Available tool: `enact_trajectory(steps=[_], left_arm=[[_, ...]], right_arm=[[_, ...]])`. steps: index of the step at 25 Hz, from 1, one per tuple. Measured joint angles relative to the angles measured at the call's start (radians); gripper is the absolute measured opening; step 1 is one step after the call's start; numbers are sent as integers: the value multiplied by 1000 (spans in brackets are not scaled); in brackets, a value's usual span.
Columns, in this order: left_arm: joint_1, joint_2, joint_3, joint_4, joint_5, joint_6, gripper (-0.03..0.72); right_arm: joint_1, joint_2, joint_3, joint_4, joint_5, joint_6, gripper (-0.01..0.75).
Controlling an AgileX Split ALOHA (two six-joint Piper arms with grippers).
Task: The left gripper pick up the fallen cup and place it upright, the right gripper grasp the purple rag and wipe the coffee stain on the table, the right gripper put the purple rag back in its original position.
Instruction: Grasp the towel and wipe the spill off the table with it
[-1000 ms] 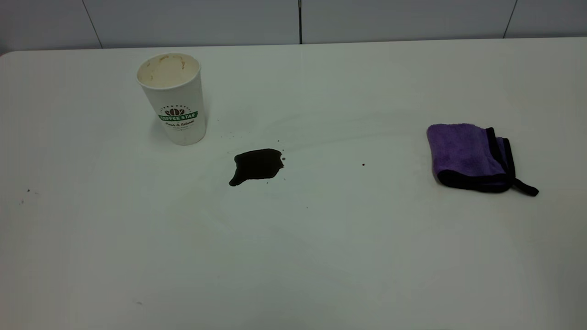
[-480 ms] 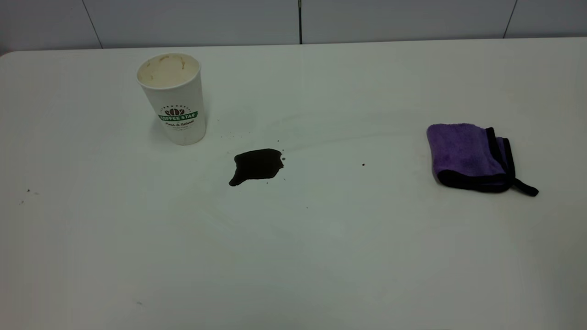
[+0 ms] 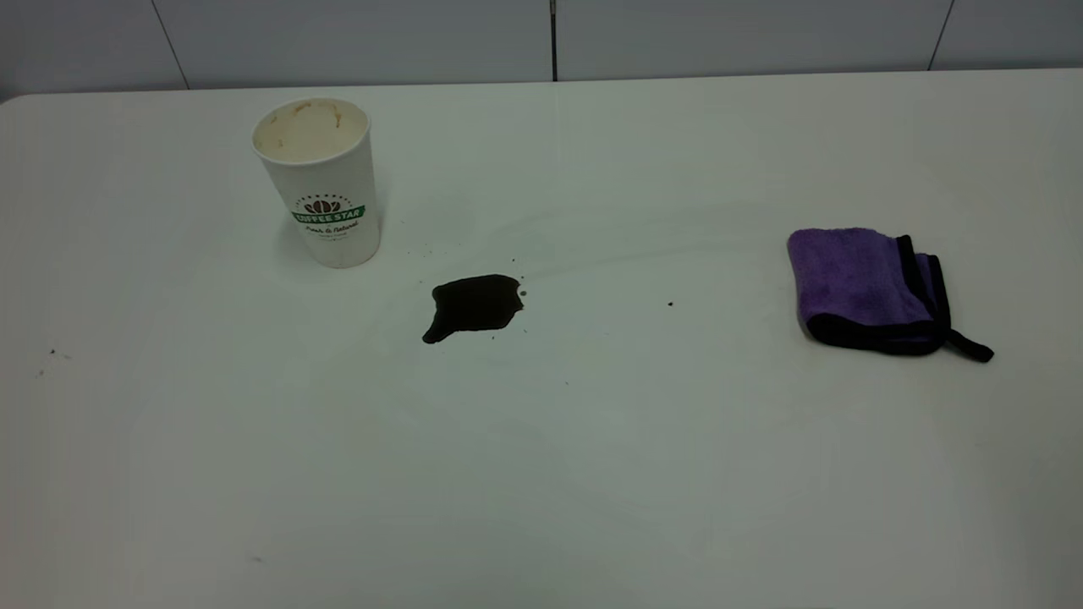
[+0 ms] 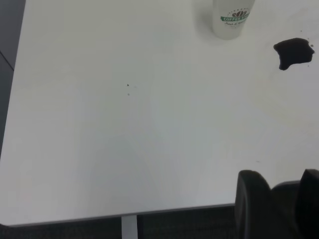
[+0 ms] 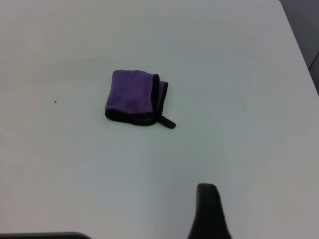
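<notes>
A: Where's the cup?

B: Upright on the table, far left side, mouth up, long axis vertical, logo band facing the outside camera. That step looks done. The coffee stain sits near its base, toward the middle, apart from it.

A: So the purple rag is next?

B: I'd judge so. It lies flat on the right side, well apart from the stain, with the stain between it and the cup. Its black loop tab points away from the stain, toward the right edge.

A: Which arm is nearer?

B: The right gripper; the rag lies ahead of it, nothing between them. Only 1 dark finger shows, but it's spread.

A: And the left gripper?

B: Pulled back at the table's near edge, 2 fingers apart, holding nothing.
</notes>
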Motion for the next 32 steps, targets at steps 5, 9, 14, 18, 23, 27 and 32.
enact_trajectory(steps=[5, 9, 14, 18, 23, 27, 32], left_arm=[[0, 0, 0, 0, 0, 0, 239], [0, 0, 0, 0, 0, 0, 239], [0, 0, 0, 0, 0, 0, 239], [0, 0, 0, 0, 0, 0, 239], [0, 0, 0, 1, 0, 0, 239], [0, 0, 0, 1, 0, 0, 239], [0, 0, 0, 1, 0, 0, 239]], right_arm=[[0, 0, 0, 0, 0, 0, 586], [0, 0, 0, 0, 0, 0, 586], [0, 0, 0, 0, 0, 0, 586], [0, 0, 0, 0, 0, 0, 586], [0, 22, -18, 5, 1, 18, 586], [0, 252, -130, -16, -8, 21, 607], [0, 689, -238, -36, -137, 25, 659]])
